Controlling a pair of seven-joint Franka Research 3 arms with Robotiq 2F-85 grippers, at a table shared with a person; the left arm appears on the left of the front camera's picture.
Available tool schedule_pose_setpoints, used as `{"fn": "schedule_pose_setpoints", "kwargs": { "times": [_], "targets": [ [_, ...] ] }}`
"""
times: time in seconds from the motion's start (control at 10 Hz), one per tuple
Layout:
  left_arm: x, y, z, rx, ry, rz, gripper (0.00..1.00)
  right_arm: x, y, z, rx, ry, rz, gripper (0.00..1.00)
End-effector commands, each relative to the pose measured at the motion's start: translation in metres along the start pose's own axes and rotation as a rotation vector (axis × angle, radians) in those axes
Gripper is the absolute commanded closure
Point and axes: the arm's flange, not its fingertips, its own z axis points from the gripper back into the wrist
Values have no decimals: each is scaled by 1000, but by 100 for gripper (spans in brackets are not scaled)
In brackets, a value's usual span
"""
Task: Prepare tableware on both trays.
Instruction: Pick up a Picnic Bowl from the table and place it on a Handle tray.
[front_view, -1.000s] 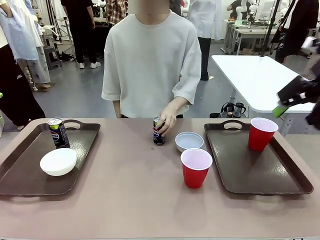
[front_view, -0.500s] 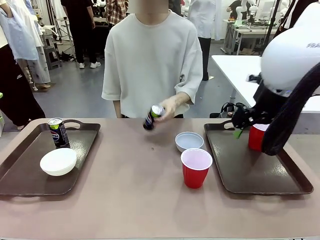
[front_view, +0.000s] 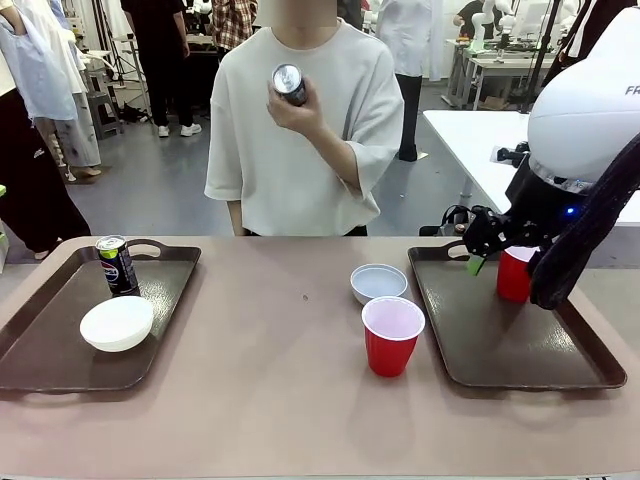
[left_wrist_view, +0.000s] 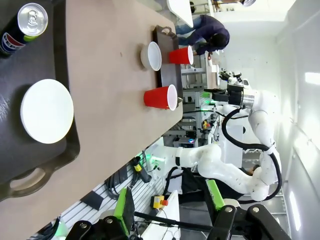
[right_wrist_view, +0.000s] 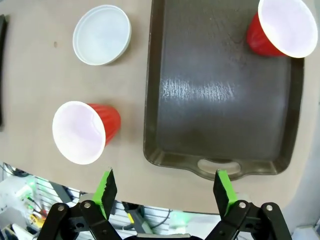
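The left tray (front_view: 50, 352) carries a Pepsi can (front_view: 117, 265) and a white bowl (front_view: 117, 323). On the right tray (front_view: 500, 350) stands a red cup (front_view: 514, 277), partly behind my right arm. A second red cup (front_view: 392, 336) and a second white bowl (front_view: 379, 283) sit on the tabletop between the trays. The person holds the other can (front_view: 289, 84) at chest height. My right gripper (front_view: 478, 262) hangs open over the right tray's near left corner; in its wrist view the gripper (right_wrist_view: 165, 192) is above the tray (right_wrist_view: 215, 100). My left gripper (left_wrist_view: 170, 205) is open and empty.
The person stands at the far edge, one hand raised. A white table stands behind on the right. In the left wrist view the left tray (left_wrist_view: 15, 155) with its can (left_wrist_view: 25, 25) and bowl (left_wrist_view: 46, 111) lies far from the fingers.
The person lifted the can from the table's middle up to chest height. My right arm swung in from the right edge to over the right tray and now hardly moves.
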Motion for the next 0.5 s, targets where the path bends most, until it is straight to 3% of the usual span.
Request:
{"fn": "schedule_pose_setpoints", "kwargs": {
  "times": [0.0,0.2,0.4],
  "targets": [
    [-3,1,1,-11,-5,-21,24,6,11,-9,-77,27,74,0],
    [-3,1,1,-11,-5,-21,24,41,38,-22,-134,-7,197,0],
    [-3,1,1,-11,-5,-21,24,70,58,-45,-132,8,223,0]
  ]
}}
